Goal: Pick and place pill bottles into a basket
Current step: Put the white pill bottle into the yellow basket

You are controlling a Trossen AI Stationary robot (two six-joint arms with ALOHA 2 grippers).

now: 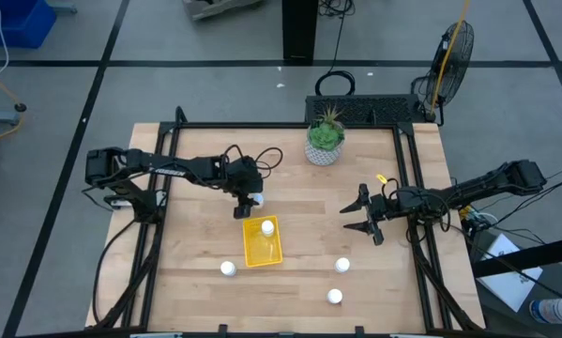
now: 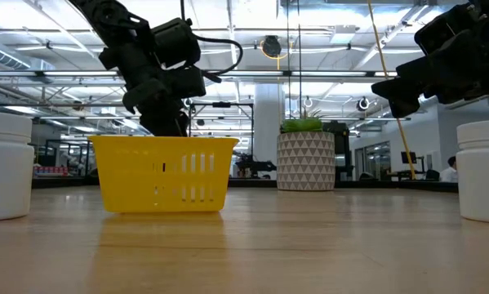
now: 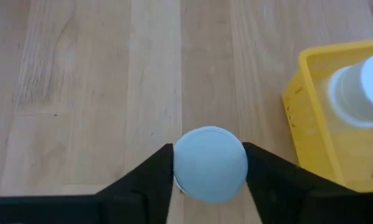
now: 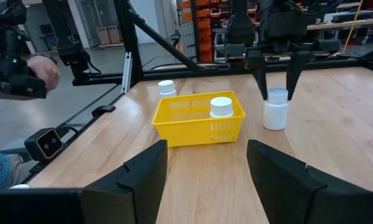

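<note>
Wooden tabletop, mid-left: left gripper (image 1: 251, 200) clenched on an upright pill bottle (image 3: 210, 163) just far-side of the basket (image 1: 263, 252), which already holds one bottle (image 1: 267, 226), while right gripper (image 1: 366, 212) waits spread near right edge.

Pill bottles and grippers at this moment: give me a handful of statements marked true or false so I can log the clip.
1. One pill bottle already stands in the yellow basket. True.
2. The left gripper has its fingers around a pill bottle beside the basket, not in it. True.
3. The right gripper holds a bottle. False: it is open and empty, out over the table's right side.
4. Three bottles stand loose on the table near its front edge. True.
5. The plant pot lies tipped over in the basket. False: it stands upright near the table's far edge.
</note>
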